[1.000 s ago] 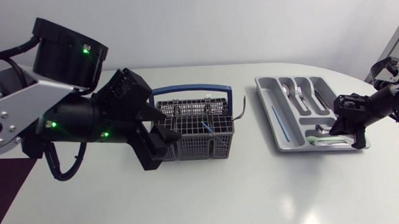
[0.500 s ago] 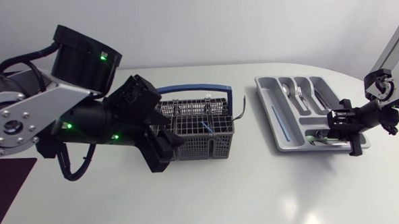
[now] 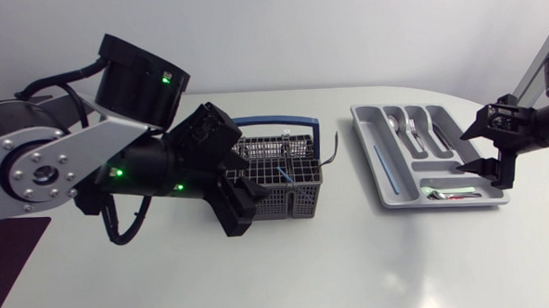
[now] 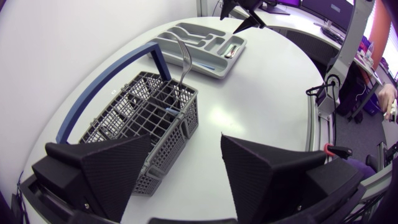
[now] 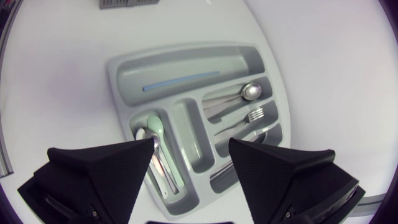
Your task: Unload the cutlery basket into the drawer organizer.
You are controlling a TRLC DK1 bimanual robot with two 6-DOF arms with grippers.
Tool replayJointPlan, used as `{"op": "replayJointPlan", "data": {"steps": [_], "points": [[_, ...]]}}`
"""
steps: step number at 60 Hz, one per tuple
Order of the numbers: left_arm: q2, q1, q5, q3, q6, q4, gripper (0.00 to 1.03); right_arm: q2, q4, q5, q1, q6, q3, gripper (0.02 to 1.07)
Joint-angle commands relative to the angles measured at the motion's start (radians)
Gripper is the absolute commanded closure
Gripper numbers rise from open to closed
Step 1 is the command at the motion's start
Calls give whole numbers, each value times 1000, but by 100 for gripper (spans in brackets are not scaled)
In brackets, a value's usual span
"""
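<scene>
The grey cutlery basket [image 3: 280,177] with a blue handle stands mid-table; a fork [image 4: 180,56] and a thin blue stick [image 3: 285,177] stand in it. My left gripper [image 3: 239,194] is open at the basket's left front corner, and the basket [image 4: 143,118] lies just ahead of its fingers. The grey drawer organizer [image 3: 386,168] is at the right, holding spoons [image 5: 249,92], forks [image 5: 255,115], a blue stick [image 5: 180,79] and a pale green spoon [image 5: 155,127]. My right gripper [image 3: 490,160] hangs open above the organizer's right edge, nothing between its fingers [image 5: 102,168].
The basket's tall blue handle [image 4: 106,81] arches over its far side. White table surface lies between the basket and the organizer [image 4: 202,43] and along the front. A dark mat [image 3: 5,254] sits at the front left corner.
My right gripper has opened, left a metal spoon in the organizer's small front compartment, and lifted back to the right. My left arm has shifted right, toward the basket.
</scene>
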Motion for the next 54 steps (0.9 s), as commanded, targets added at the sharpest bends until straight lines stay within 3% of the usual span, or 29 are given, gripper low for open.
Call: {"op": "replayJointPlan", "data": {"steps": [1,9,19,34,54], "points": [[30,-18,0,19,-18,31,7,-84,-50,-45,44,110,-25,12],[40,-17,37,-29,-9,120,7,-210,-61,-122,101,226,-114,12],[89,37,107,-63,34,217,7,-362,-52,-185,183,341,-254,12],[165,124,157,-95,103,338,7,-584,30,-185,368,525,-468,12],[228,123,177,-93,119,416,7,-624,237,-171,550,766,-617,12]]}}
